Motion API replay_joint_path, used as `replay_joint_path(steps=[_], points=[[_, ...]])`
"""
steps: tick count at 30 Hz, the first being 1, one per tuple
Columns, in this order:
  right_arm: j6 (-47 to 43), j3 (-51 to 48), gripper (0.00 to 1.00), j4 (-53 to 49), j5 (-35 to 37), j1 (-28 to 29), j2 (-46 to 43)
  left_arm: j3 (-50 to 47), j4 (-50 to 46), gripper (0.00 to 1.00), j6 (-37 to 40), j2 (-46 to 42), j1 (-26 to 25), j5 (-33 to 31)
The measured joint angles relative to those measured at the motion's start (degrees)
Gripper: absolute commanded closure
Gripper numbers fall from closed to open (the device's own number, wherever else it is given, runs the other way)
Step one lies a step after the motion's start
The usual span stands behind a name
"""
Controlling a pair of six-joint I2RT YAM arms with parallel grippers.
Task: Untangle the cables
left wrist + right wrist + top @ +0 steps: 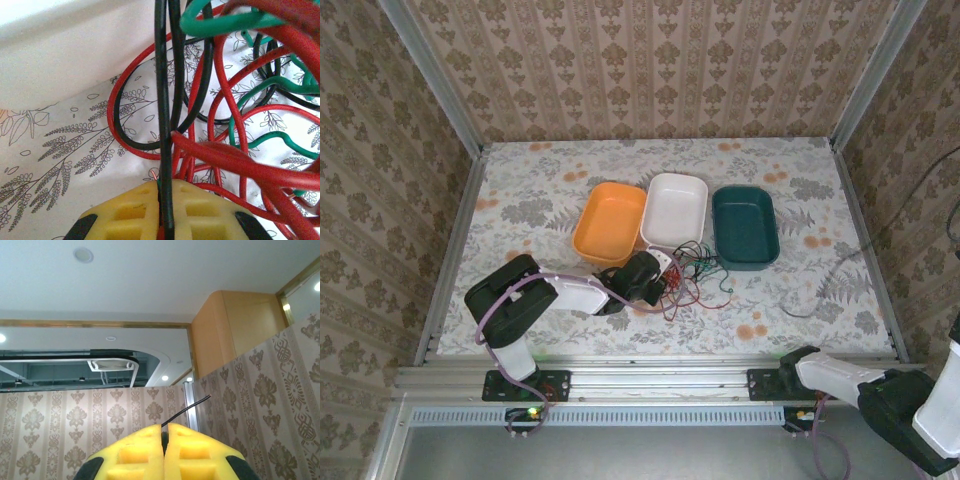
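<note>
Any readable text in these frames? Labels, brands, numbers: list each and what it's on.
None readable.
The orange tray, white tray and green tray are plain.
The cables show no print, even close up in the left wrist view.
The tablecloth and wallpaper carry patterns only.

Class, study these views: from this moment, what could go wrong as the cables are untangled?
1. The left pincer is shut on cable in among red loops; pulling may tighten the tangle.
2. The cables lie right beside the white tray; a snag could drag it.
</note>
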Motion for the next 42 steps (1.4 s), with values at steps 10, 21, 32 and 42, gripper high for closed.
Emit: replay_joint_path(steps=[10, 21, 32, 42], points=[[3.65, 4.42, 1.0, -9.92, -2.75, 0.0, 10.58, 0.0, -2.69, 1.0, 1.46, -1.46, -1.68, -4.55], [1.01, 2.89, 1.0, -12.26, -2.58, -4.79, 19.63, 0.0, -6.45, 1.0, 2.05, -2.82, -1.84, -6.43], [9.07, -4.48, 1.0, -19.54, -8.46, -7.02, 17.64, 0.0, -6.47, 1.0, 2.05, -2.82, -1.84, -6.51], [14.86, -12.09, 1.0, -26.01, -14.38, -7.02, 16.41, 0.02, -6.54, 1.0, 2.21, -2.82, -1.84, -6.54]])
